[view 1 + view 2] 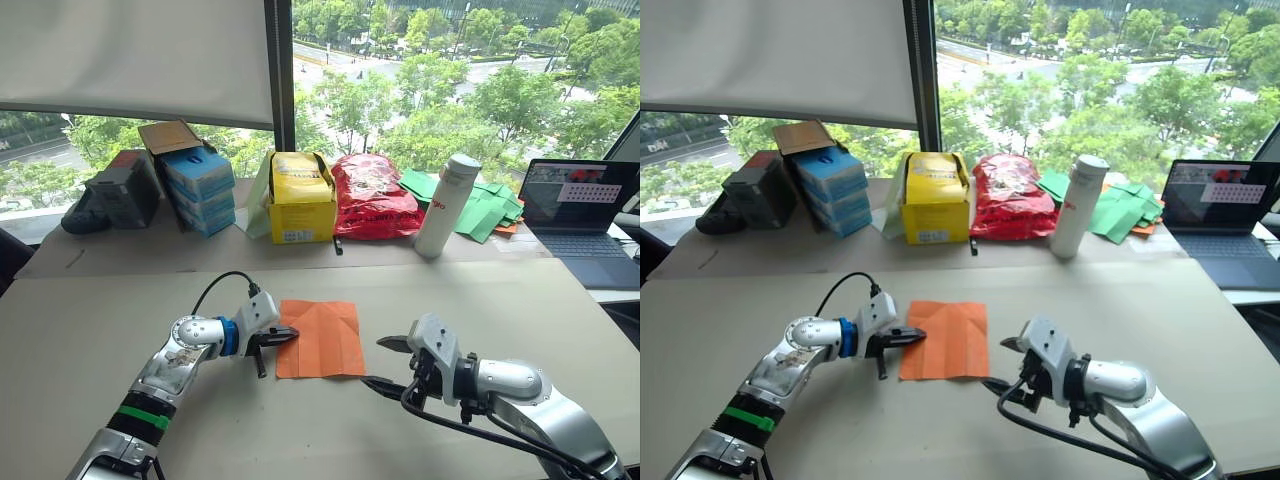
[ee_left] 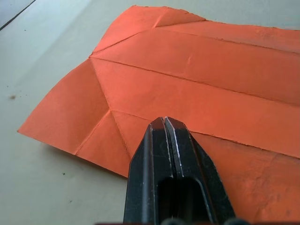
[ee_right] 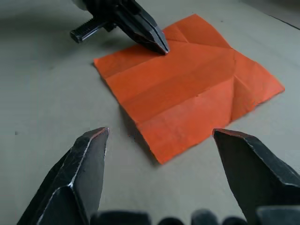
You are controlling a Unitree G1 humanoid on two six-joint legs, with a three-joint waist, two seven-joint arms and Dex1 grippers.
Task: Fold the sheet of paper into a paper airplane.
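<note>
On the pale table [image 1: 90,330] lies one sheet of paper [image 1: 320,338] — bright orange, roughly rectangular, flat, with a long centre crease and diagonal creases running to its corners. Two grippers work it. At the sheet's left edge, the left gripper [image 1: 285,334] has its two black fingers pressed together, tips resting on the orange surface; whether any paper is pinched between them is hard to tell. Just off the sheet's right edge, the right gripper [image 3: 159,136] hangs near the table with its fingers spread wide — nothing between them. Along the back: one white bottle [image 1: 446,204], one yellow box [image 1: 301,197], one red bag [image 1: 372,196], one laptop [image 1: 578,215], and a pile of green papers [image 1: 487,209].
</note>
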